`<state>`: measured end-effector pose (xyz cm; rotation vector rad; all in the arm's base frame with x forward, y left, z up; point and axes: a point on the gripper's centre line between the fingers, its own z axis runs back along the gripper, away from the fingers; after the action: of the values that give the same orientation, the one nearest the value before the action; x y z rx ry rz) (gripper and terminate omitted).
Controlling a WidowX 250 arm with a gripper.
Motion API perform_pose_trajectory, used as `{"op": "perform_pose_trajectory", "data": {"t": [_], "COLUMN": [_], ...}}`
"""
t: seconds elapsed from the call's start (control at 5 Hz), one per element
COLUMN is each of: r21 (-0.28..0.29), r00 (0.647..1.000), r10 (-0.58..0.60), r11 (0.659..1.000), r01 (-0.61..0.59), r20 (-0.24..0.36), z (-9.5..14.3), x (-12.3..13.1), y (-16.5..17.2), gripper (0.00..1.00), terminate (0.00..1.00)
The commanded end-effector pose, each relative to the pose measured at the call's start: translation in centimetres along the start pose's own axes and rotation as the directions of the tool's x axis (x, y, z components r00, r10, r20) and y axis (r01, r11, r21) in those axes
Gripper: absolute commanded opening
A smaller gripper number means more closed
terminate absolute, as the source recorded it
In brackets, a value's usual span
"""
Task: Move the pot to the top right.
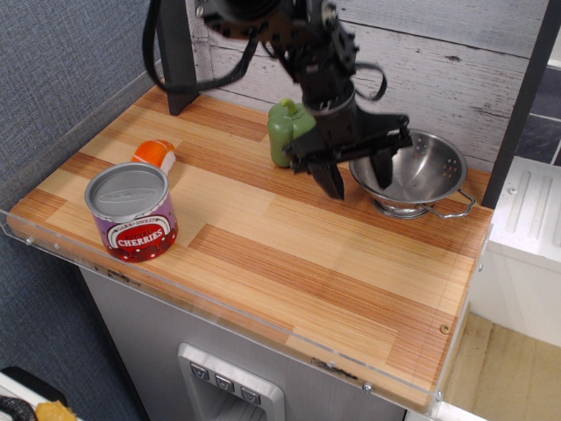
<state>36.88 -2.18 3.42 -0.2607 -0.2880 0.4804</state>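
The pot (427,168), a shiny steel bowl with small holes and wire loop handles, rests upright on its ring base at the back right of the wooden table (289,254). My gripper (359,175) hangs over the pot's left rim and is open. One finger (336,180) is outside the bowl and the other is over its inside. The jaws do not appear to pinch the rim, though contact is hard to judge.
A green pepper (287,132) stands just left of the gripper. The red-and-purple "CHERRIES" can (131,210) is at the front left, with an orange-and-white object (155,153) behind it. The wall is close behind the pot, and the table's right edge is near.
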Motion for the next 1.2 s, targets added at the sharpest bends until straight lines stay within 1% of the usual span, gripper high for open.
{"op": "perform_pose_trajectory", "data": {"t": [0.0, 0.2, 0.4, 0.6, 0.8, 1.0], "r21": [0.022, 0.098, 0.161, 0.256, 0.268, 0.301], "r00": [0.992, 0.987, 0.972, 0.962, 0.968, 0.953], "r10": [-0.108, -0.155, -0.237, -0.270, -0.253, -0.301], "r11": [0.994, 0.984, 0.959, 0.933, 0.932, 0.906], "r01": [0.106, 0.150, 0.233, 0.252, 0.244, 0.296], "r20": [0.062, 0.046, 0.002, 0.034, 0.000, -0.030], "z": [3.0, 4.8, 6.4, 8.5, 9.8, 11.8], "x": [0.9, 0.9, 0.9, 0.1, -0.7, -2.4], "y": [-1.2, -1.9, -1.7, -1.3, 0.0, 1.2], "gripper": [1.00, 1.00, 1.00, 1.00, 1.00, 1.00], "terminate": [0.00, 0.00, 0.00, 0.00, 0.00, 0.00]}}
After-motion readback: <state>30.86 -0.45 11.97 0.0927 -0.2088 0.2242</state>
